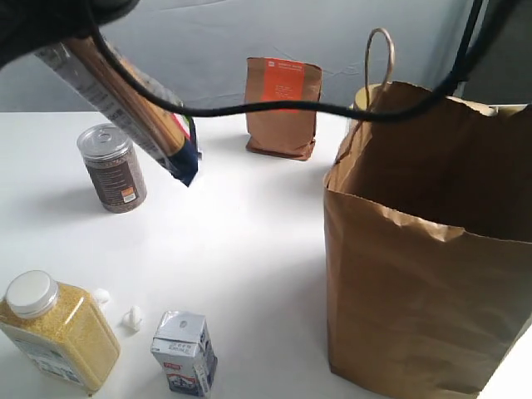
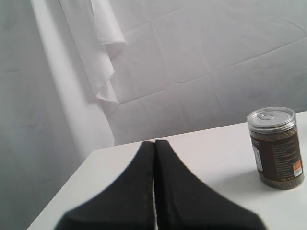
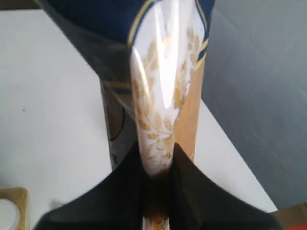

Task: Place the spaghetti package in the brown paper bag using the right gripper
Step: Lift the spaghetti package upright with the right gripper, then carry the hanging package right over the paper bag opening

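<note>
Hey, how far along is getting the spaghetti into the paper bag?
Done: the right gripper is shut on the spaghetti package, which is off the table. In hand: the pack hangs tilted in the air, off to the side of the brown paper bag. Left: bring it over the bag's open mouth and let it go inside.

Left gripper (image 2: 154, 143): matte black fingers (image 2: 124, 191), broad at base, tapering to narrow tips, smooth flat faces. Right gripper (image 3: 158, 149): same black wedge-shaped fingers (image 3: 115, 191), no markings visible. Arm (image 1: 41, 25): black bulk, blurred, detail unreadable. Cable (image 1: 274, 106): thin, round, black; two more black strands at upper right.
</note>
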### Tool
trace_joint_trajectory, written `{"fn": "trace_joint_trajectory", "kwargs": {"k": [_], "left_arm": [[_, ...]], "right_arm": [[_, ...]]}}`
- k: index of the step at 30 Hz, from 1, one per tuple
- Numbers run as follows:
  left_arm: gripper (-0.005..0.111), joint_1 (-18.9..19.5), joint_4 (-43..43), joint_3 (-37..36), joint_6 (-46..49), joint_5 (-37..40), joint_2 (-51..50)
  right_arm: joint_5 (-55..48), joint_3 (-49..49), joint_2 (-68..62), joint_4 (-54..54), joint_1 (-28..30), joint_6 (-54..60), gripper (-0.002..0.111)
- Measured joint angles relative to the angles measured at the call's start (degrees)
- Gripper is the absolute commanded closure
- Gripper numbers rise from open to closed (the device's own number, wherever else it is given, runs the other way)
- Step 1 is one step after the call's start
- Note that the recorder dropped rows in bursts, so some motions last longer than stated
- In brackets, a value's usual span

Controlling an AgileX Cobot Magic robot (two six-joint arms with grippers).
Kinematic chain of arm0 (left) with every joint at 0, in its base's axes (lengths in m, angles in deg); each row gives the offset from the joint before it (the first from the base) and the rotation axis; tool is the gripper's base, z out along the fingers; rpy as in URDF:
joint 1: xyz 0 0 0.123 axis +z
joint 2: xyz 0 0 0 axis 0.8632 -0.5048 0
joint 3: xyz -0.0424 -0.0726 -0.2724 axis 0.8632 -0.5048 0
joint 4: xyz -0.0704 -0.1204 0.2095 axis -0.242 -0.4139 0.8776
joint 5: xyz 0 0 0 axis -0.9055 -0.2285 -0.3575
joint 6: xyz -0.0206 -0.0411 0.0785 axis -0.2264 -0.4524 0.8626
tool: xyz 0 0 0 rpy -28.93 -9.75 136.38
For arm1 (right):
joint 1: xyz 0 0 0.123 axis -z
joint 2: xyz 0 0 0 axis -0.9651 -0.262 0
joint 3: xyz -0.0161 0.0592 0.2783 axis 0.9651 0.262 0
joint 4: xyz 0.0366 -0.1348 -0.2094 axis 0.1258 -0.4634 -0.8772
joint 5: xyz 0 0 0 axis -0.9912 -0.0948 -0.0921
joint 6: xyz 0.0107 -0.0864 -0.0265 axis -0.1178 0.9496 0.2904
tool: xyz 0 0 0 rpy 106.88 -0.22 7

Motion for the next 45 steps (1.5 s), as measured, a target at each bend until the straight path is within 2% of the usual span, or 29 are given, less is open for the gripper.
{"fn": "trace_joint_trajectory", "kwargs": {"k": [7,16,28,45], "left_arm": [[0.107,0.0,0.0,0.0,0.0,0.0,0.0],[0.107,0.0,0.0,0.0,0.0,0.0,0.0],[0.107,0.0,0.0,0.0,0.0,0.0,0.0],[0.107,0.0,0.0,0.0,0.0,0.0,0.0]], "right_arm": [[1.4,0.2,7.7,-5.8,-5.4,-6.1,0.108],[1.8,5.9,17.7,-14.9,-8.9,-14.7,0.108],[2.2,16.4,31.6,-17.6,-9.4,-21.3,0.108],[-2.3,32.6,49.1,-32.3,-9.4,-33.2,0.108]]}}
